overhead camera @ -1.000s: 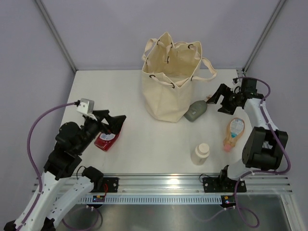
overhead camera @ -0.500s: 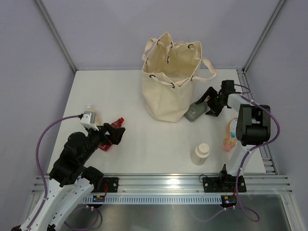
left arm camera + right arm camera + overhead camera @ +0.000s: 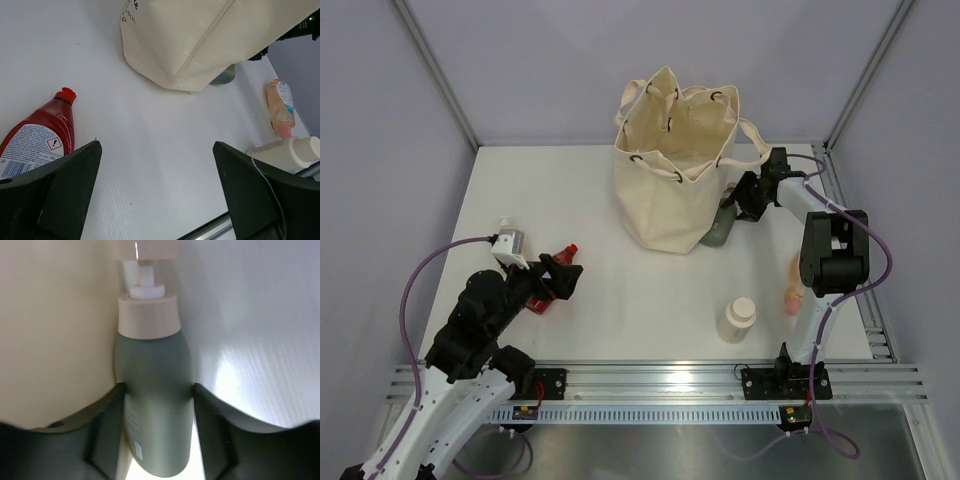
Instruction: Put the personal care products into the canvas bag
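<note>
The canvas bag (image 3: 670,190) stands far centre, pump bottle (image 3: 152,405) just right of it, flat bottle (image 3: 42,135) near left.

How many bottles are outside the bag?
5: red bottle by the left fingers, grey-green bottle between the right fingers, cream bottle near the front, pink bottle behind the right arm, white-capped bottle behind the left wrist. Others may be hidden.

left arm (image 3: 480,310): white links, black joints
right arm (image 3: 832,255): same — white and black
cables (image 3: 420,265): purple, looping
wrist camera (image 3: 508,242): small white box
bases (image 3: 535,385): black, on silver rail (image 3: 660,380)
fingers (image 3: 55,195): matte black — wedge-shaped
</note>
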